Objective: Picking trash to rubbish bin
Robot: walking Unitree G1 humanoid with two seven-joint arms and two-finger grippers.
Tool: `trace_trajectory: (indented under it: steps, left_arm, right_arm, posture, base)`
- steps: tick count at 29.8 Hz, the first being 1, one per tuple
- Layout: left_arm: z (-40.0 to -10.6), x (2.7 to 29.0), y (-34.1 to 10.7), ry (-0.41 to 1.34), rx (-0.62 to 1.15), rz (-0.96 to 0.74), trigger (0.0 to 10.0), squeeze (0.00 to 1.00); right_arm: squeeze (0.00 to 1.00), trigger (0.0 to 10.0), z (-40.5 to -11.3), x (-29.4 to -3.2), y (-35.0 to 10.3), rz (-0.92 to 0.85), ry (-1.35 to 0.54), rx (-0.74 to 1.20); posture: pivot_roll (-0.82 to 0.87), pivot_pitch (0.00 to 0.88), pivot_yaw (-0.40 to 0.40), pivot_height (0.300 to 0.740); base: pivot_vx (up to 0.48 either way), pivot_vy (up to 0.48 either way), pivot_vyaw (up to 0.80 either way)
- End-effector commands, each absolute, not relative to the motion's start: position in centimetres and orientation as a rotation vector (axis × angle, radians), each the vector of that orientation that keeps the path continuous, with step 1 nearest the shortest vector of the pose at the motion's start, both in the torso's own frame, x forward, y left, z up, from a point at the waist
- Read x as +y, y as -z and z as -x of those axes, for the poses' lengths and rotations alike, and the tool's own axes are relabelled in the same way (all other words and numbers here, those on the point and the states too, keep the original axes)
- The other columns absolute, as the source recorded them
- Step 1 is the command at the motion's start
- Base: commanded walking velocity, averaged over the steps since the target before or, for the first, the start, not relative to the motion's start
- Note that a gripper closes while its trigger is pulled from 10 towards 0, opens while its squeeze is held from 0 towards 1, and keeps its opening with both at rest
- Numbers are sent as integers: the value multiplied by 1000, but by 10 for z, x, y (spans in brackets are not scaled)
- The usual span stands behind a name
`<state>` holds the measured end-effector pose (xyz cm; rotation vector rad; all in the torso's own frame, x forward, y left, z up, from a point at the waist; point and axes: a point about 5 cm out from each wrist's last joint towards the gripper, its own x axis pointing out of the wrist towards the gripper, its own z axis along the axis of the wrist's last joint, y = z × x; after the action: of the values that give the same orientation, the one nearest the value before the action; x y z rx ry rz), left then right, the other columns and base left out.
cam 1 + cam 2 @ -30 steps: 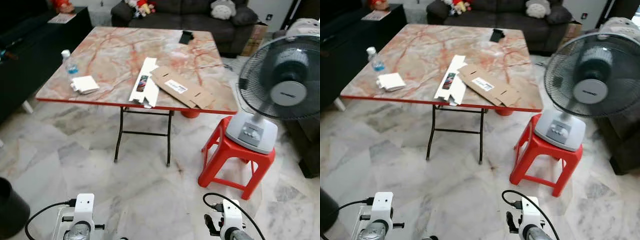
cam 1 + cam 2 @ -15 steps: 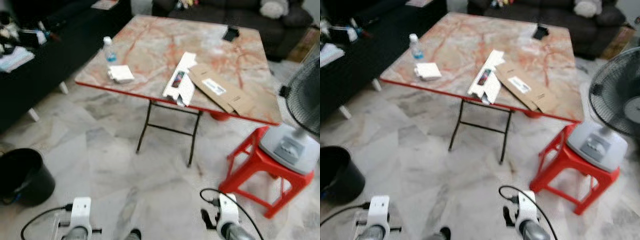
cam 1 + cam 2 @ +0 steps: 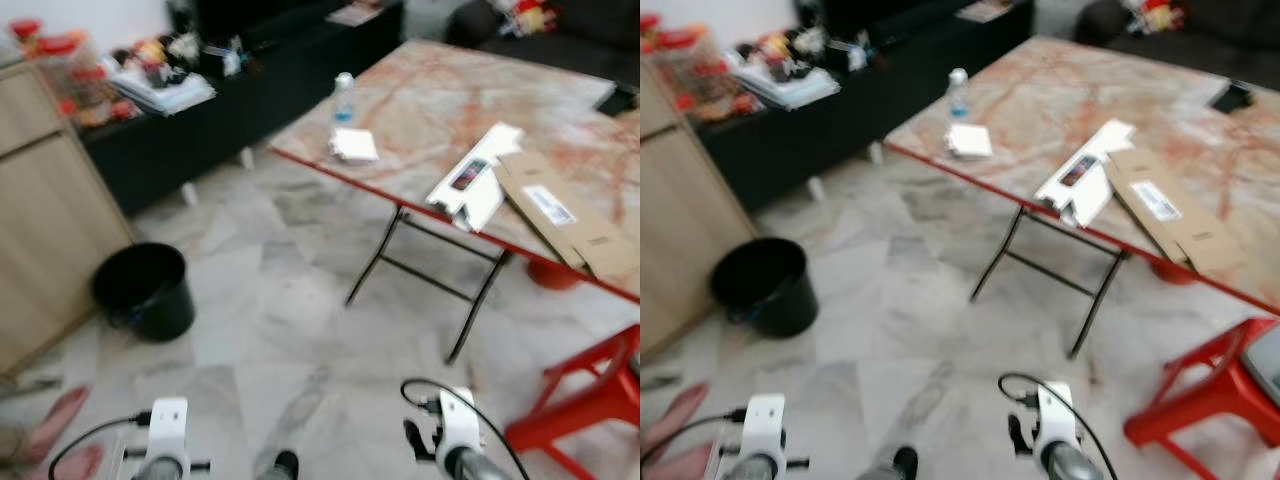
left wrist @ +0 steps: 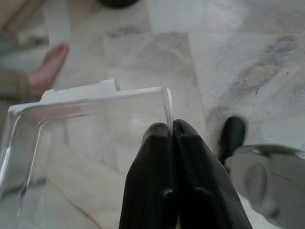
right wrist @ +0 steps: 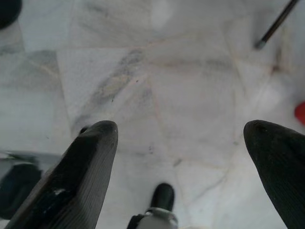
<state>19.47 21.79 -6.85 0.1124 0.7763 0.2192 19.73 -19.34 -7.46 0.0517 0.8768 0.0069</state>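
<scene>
No legible txt anywhere; frames were blurred. White label on the flat cardboard (image 3: 565,218) on the tabletop (image 3: 440,105) carried dark print, too smeared to read. Water bottle (image 3: 343,98) label was blue, no words made out.

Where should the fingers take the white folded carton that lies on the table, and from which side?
Probably at the end of the white folded carton that juts past the table's red front edge, coming from the floor side. It lies flat, so its overhanging end lets one finger pass under and one over. The brown cardboard lies beside it at its far end, so that end looks less free.
</scene>
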Motion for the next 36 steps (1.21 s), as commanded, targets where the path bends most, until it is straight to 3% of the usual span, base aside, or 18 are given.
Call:
trace_trajectory:
  steps: [1,9,17,36]
  left_arm:
    - [-196,220,67,-236,772,-111,10000,0]
    - [-194,218,69,-237,774,-102,10000,0]
    - [-192,216,70,-245,777,-88,10000,0]
    - [-188,216,72,-248,787,-97,10000,0]
  right_arm:
    - [0,10000,-203,-189,72,-56,-21,862]
    - [0,10000,-204,-188,71,-49,-31,861]
    - [0,10000,-205,-188,71,-64,-36,857]
    - [0,10000,-201,-182,74,-46,-61,873]
  posture:
    - [28,86,-52,740]
    - [23,75,-58,740]
    - [23,64,-65,740]
    - [39,38,-55,740]
  base:
    - [0,0,800]
    - [0,0,790]
    - [0,0,0]
    - [260,0,0]
